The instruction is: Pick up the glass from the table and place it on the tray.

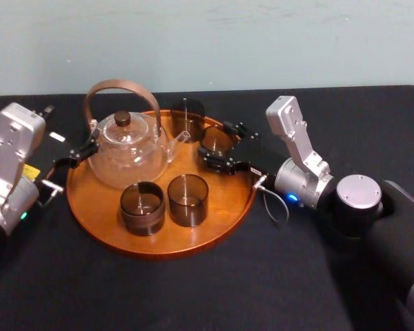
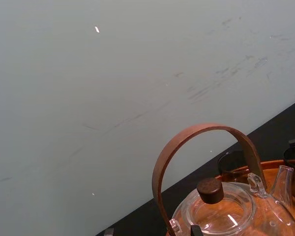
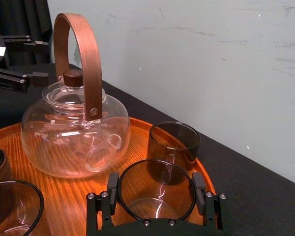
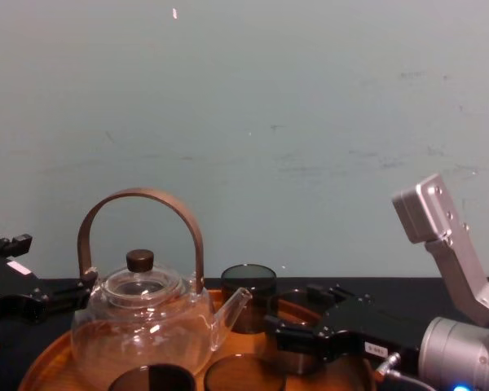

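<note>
We find the right gripper (image 1: 218, 146) reaching in from the right over the right-hand part of the tray (image 1: 96, 222). Its black fingers (image 3: 112, 190) are closed against opposite sides of the glass (image 3: 156, 179), a short, smoky, brown-tinted tumbler that stands upright with its mouth facing up. The jaws sit partway apart, only as wide as the glass they clasp. From the right wrist view the glass lies inside the tray's raised rim, low over the orange-brown wood. We cannot tell whether its base touches the wood.

Just behind it, towards the wall, a back glass (image 1: 187, 117) of the same kind stands on the tray, near the held one but apart from it. To its left sits the glass teapot (image 1: 127, 150), with a dark lid knob and an arched wooden handle, its spout pointing towards the held glass. Nearer the robot, two front glasses (image 1: 164, 203) stand side by side on the tray.

The left gripper (image 1: 78, 156) rests at the tray's left edge, just beside the teapot. Its fingers are spread and hold nothing. The tray lies on the matte black table (image 1: 262, 283), which runs back to a pale wall (image 4: 310, 98).
</note>
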